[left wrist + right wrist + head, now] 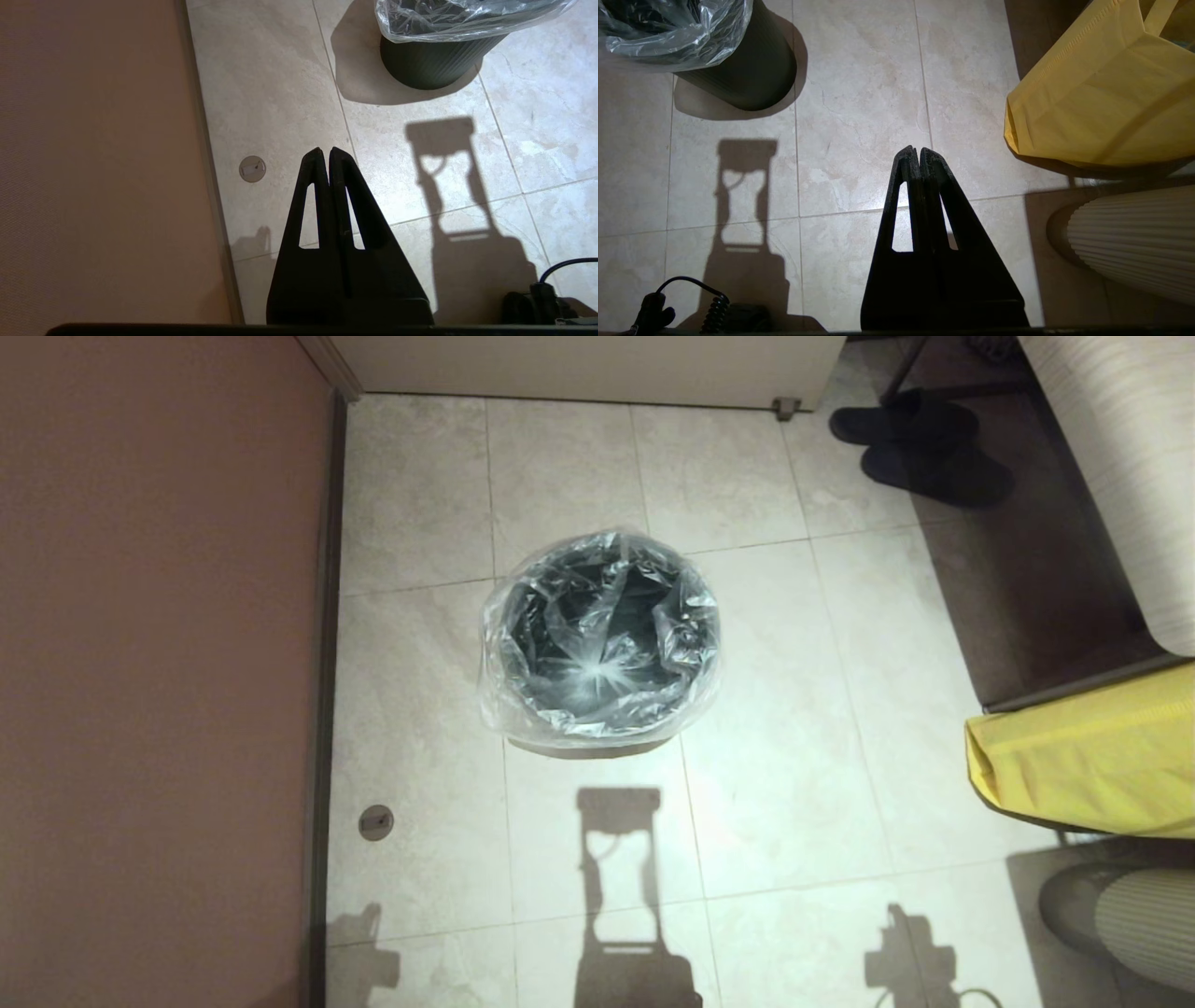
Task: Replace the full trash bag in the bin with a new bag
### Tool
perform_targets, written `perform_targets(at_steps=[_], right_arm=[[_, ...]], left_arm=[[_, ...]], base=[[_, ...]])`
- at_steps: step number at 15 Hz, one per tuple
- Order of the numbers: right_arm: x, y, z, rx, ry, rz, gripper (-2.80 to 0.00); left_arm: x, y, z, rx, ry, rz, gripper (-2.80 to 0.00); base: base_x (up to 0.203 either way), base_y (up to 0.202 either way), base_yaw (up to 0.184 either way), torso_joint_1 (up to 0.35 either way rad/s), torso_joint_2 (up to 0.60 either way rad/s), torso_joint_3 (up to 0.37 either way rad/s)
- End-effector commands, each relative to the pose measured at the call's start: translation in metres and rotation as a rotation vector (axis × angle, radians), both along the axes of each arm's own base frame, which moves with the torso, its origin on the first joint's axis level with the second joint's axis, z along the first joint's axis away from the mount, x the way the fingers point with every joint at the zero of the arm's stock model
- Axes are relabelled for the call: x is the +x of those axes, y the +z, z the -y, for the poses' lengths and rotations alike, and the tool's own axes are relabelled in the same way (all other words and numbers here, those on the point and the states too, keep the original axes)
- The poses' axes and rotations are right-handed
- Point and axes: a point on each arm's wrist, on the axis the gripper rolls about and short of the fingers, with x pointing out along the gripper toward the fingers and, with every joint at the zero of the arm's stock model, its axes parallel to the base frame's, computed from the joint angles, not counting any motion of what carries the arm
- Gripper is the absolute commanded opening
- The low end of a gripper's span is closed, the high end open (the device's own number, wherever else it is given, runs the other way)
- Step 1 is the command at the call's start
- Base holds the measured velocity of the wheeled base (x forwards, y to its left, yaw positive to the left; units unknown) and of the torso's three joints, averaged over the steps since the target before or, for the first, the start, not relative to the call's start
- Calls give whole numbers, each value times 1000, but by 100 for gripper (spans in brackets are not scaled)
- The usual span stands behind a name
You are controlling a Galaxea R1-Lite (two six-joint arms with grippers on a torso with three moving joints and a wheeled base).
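The dark grey bin (432, 65) stands on the tiled floor in the middle of the head view. A clear, crinkly bag (597, 644) lines it. The bag's edge drapes over the rim and down the outside, and its gathered bottom shows inside; I see nothing lying in it. My left gripper (325, 150) is shut and empty, hanging over the floor short of the bin, near the wall. My right gripper (914, 149) is also shut and empty, over the floor between the bin (747, 70) and a yellow bag. Neither gripper shows in the head view, only their shadows.
A reddish wall (159, 663) runs along the left, with a small round floor disc (376, 822) beside it. An opaque yellow bag (1083, 756) and a white ribbed object (1148, 915) sit at the right. Dark slippers (924, 448) lie at the back right beside furniture.
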Motion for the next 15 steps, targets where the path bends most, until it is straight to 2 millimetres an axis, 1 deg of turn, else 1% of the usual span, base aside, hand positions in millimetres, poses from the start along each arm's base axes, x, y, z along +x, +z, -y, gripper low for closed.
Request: perform_targets(at_steps=[1, 4, 6, 8, 11, 13, 15], right_arm=[[4, -7, 0, -1, -4, -1, -280], [9, -21, 1, -6, -50, -46, -280], [10, -25, 2, -27, -85, -67, -280], [11, -31, 2, -93, -87, -114, -280], [11, -33, 2, -103, -87, -131, -280], [11, -33, 2, -77, -87, -132, -280], [11, -33, 2, -57, -86, -131, -280]], left_arm=[[1, -4, 0, 5, 0, -19, -280], [1, -6, 0, 7, 0, -35, -280], [2, -7, 0, 56, 1, -39, -280], [1, -6, 0, 55, -4, -38, -280], [2, -9, 1, 48, -30, -59, -280], [1, -11, 1, 11, -30, -92, -280], [1, -12, 0, -83, -21, -110, -280]], base=[[0, 0, 0, 0, 0, 0], [0, 0, 0, 0, 0, 0], [0, 0, 0, 0, 0, 0], [0, 0, 0, 0, 0, 0], [0, 0, 0, 0, 0, 0], [0, 0, 0, 0, 0, 0], [0, 0, 0, 0, 0, 0]])
